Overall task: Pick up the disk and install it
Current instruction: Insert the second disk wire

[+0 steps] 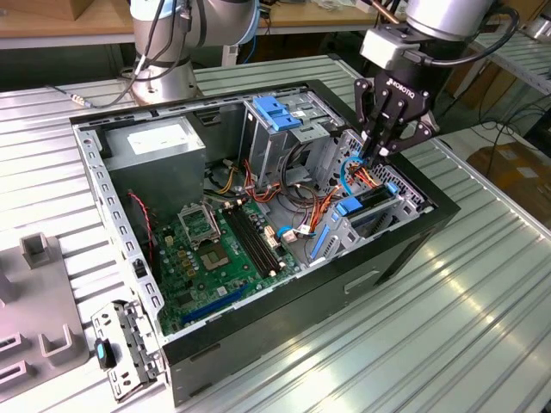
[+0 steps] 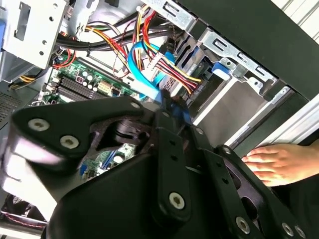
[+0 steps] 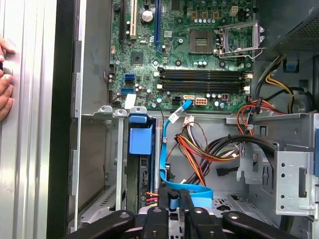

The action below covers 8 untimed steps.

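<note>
The disk (image 1: 372, 209) stands on edge in a slot of the metal drive cage at the case's front corner, at the exterior view's right. Its blue rail frame (image 3: 141, 140) caps the slot in the first wrist view, with the disk's dark edge (image 3: 144, 175) below it. My gripper (image 1: 379, 153) hangs just above that cage, beside the disk and not on it. Its fingers are drawn together on the flat blue data cable (image 3: 185, 191), with a blue bit between the tips of the gripper (image 3: 177, 201). In the second wrist view the gripper (image 2: 173, 107) meets the same blue cable (image 2: 142, 74).
The open black case (image 1: 258, 318) holds a green motherboard (image 1: 215, 249), a grey power-supply box (image 1: 159, 142) and a fixed blue bracket (image 1: 277, 112) on a taller cage. Bundled wires (image 3: 204, 149) crowd the cage. A person's hand (image 2: 279, 162) rests on the table beside the case.
</note>
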Each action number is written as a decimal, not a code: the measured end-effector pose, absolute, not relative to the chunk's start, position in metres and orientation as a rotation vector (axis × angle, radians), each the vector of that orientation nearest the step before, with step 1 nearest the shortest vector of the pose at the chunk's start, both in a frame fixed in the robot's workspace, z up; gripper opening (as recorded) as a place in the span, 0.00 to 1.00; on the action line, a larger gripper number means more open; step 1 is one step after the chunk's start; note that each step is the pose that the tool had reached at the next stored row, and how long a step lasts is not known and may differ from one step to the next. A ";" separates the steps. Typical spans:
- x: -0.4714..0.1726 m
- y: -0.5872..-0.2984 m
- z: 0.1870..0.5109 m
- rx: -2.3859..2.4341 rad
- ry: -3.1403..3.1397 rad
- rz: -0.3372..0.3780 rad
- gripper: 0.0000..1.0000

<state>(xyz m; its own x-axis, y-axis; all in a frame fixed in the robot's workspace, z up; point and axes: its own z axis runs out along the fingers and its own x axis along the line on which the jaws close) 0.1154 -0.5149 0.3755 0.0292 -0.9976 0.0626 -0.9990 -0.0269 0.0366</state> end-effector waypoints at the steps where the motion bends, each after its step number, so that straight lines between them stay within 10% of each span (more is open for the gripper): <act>1: 0.115 -0.515 0.375 2.202 -2.141 0.030 0.25; 8: 0.115 -0.515 0.374 2.201 -2.140 0.032 0.16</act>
<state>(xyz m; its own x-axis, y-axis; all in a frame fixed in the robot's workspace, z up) 0.1154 -0.5150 0.3735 0.0292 -0.9975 0.0649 -0.9990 -0.0268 0.0366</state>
